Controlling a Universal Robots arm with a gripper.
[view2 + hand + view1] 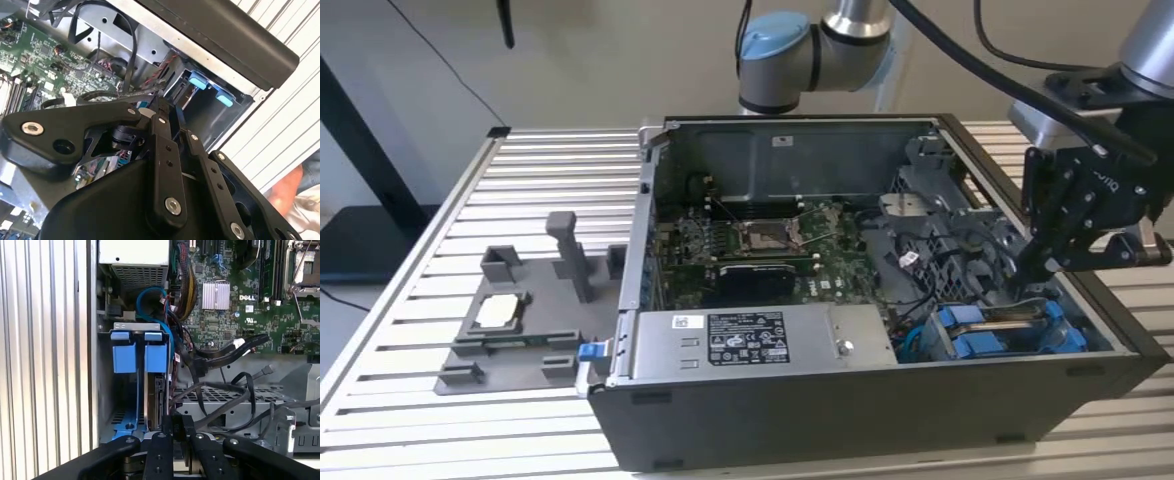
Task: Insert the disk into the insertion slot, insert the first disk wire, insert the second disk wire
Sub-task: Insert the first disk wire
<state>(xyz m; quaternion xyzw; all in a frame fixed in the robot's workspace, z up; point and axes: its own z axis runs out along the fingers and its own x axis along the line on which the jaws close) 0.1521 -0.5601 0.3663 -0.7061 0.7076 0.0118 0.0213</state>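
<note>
step 1 looks done: disk (159,396) sits edge-on inside the slot (106,385), at the lower right of the exterior view, w/ its blue tabs (156,356) at the cage mouth. gripper (178,424) hangs just over the end of the slot, among the black cables (220,390). its fingers (169,426) are nearly closed; sth thin is prob. pinched between them.

wires: one flat black cable (227,349) w/ a pale end lies loose by the board (240,315) and looks unplugged. so both wire steps are prob. not done. the disk's sockets are hidden behind the gripper, so no certainty.

count:
- 1 arm (787,50), 1 gripper, 1 case (854,420), 1 slot
- 1 disk for sure
- 2 blue tabs side by side; the bay under the other tab looks empty but for a blue rail
- 1 psu (747,335), lower centre of the exterior view
- 1 grey plate (507,345) left of the case on the table (400,400), w/ 1 small silver chip (499,312) on it
- black cables: several, tangled, no exact no.
</note>
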